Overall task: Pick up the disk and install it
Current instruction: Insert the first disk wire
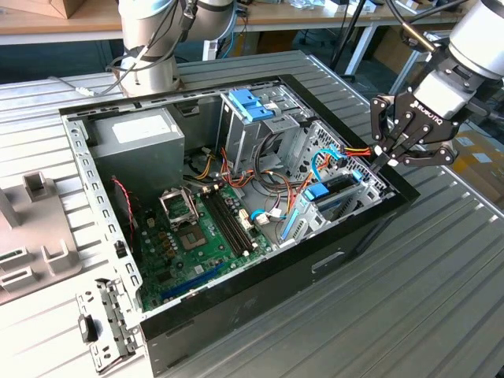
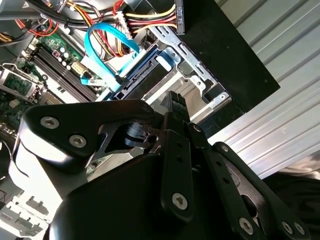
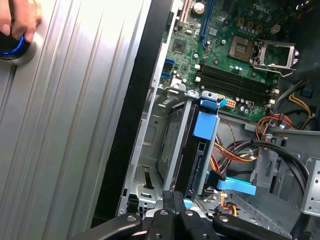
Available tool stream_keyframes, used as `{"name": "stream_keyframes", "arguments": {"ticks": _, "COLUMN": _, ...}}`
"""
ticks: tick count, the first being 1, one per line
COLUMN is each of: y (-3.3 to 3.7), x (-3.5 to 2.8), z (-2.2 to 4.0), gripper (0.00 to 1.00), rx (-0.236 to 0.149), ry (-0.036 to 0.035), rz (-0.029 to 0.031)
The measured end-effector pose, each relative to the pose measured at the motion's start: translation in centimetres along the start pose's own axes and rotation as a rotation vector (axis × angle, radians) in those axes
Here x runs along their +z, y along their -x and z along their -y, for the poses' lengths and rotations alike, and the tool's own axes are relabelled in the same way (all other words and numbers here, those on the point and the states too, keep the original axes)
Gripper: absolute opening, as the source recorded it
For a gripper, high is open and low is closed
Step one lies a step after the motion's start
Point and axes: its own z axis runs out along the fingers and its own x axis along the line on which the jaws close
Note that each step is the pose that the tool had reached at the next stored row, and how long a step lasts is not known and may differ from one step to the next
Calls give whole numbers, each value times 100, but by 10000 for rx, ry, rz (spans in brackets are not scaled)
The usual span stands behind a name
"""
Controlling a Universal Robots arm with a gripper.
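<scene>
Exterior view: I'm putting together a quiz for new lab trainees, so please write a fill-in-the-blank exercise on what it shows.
1. The gripper hangs over the corner of the open computer case at the exterior view's ___.
2. The motherboard lying inside the case is ___ in colour.
3. The grey power-supply box carries a ___ sticker on top.

Missing words: right; green; white.
</scene>
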Motion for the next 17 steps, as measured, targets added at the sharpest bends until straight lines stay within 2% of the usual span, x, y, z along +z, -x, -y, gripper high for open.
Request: {"name": "stream_keyframes", "arguments": {"ticks": 17, "y": 0, "x": 0, "z": 0, "gripper": 11, "rx": -1008, "ry": 100, "rz": -19}}
